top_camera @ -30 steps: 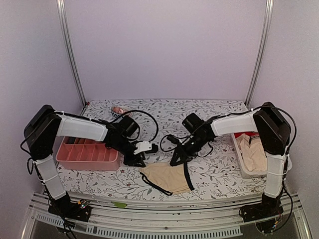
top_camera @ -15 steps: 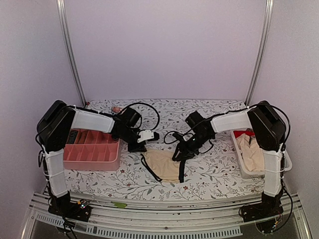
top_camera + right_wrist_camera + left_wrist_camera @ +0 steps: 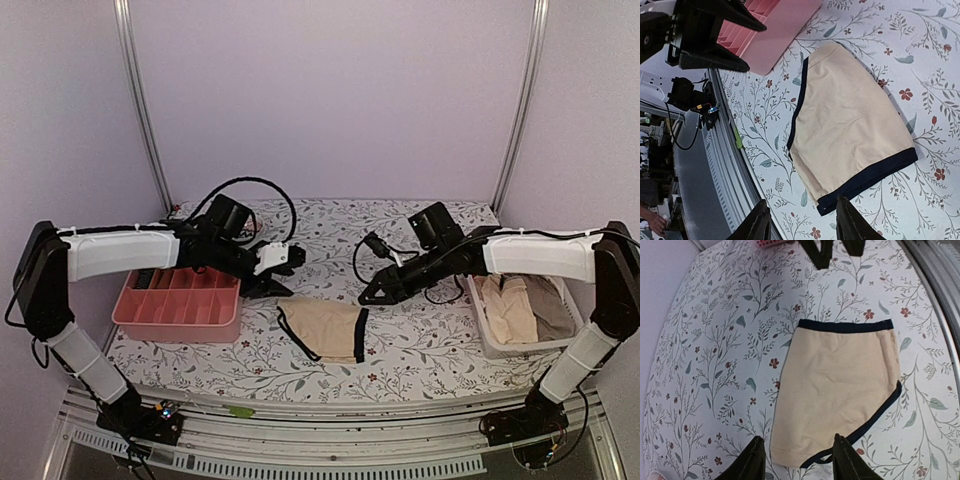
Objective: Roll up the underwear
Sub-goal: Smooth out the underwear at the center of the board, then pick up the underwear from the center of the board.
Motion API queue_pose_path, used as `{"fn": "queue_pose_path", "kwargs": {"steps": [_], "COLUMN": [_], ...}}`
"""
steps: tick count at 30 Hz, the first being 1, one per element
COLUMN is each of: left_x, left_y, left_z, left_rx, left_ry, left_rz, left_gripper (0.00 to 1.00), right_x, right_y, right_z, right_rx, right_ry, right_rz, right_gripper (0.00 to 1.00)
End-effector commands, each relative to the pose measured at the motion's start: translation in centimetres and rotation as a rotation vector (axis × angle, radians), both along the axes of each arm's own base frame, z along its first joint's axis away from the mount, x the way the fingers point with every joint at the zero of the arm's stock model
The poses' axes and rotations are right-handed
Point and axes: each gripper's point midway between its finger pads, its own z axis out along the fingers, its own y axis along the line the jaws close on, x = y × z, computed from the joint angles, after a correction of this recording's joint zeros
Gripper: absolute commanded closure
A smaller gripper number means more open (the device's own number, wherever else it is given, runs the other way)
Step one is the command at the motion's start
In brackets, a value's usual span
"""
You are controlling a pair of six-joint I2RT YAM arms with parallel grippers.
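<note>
One piece of underwear [image 3: 325, 328], beige with black trim, lies flat and folded on the flowered tablecloth between the arms. In the left wrist view the underwear [image 3: 840, 380] lies spread below my left gripper [image 3: 797, 442], which hangs above its near edge, open and holding nothing. In the right wrist view the underwear [image 3: 850, 120] shows its black waistband toward my right gripper [image 3: 801, 202], which is also open and empty above the cloth. From the top view, the left gripper [image 3: 277, 275] hovers behind the garment's left side and the right gripper [image 3: 370, 295] behind its right side.
A pink divided tray [image 3: 175, 305] stands at the left, close under the left arm. At the right edge stands a white basket [image 3: 487, 335] with more beige garments [image 3: 510, 305] in it. A metal rail [image 3: 300, 425] runs along the table's front.
Both grippers have opened, let go of the underwear and drawn up and back from it. The garment now lies flatter and slightly further left.
</note>
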Motion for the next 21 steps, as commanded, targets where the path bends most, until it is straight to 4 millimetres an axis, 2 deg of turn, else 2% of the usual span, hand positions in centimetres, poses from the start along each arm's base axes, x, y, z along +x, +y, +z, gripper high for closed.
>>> {"fn": "queue_pose_path", "kwargs": {"steps": [1, 4, 7, 10, 15, 21], "left_x": [-6.5, -9.2, -11.0, -11.6, -11.9, -11.8], "left_y": [-3.1, -4.4, -5.4, -6.1, -6.9, -7.0], "left_z": [-0.6, -2.2, -3.8, -5.5, -8.5, -9.8], "left_rx": [-0.08, -0.076, -0.084, -0.058, 0.014, 0.042], "left_ry": [0.08, 0.089, 0.089, 0.093, 0.041, 0.015], "left_rz": [-0.163, -0.193, -0.234, -0.249, -0.26, -0.249], "left_gripper": [0.54, 0.54, 0.55, 0.58, 0.6, 0.6], "right_x": [-0.5, -2.6, -5.2, -7.1, -7.8, -8.3], "right_y": [-0.5, 0.0, 0.4, 0.9, 1.4, 1.2], "right_z": [1.3, 0.9, -1.7, -3.9, -5.7, -7.7], "right_rx": [-0.007, -0.05, -0.104, -0.132, -0.154, -0.212], "right_ry": [-0.272, -0.403, -0.47, -0.512, -0.559, -0.698], "right_rz": [0.058, 0.143, 0.255, 0.333, 0.351, 0.423], "right_gripper": [0.55, 0.53, 0.53, 0.54, 0.55, 0.51]}}
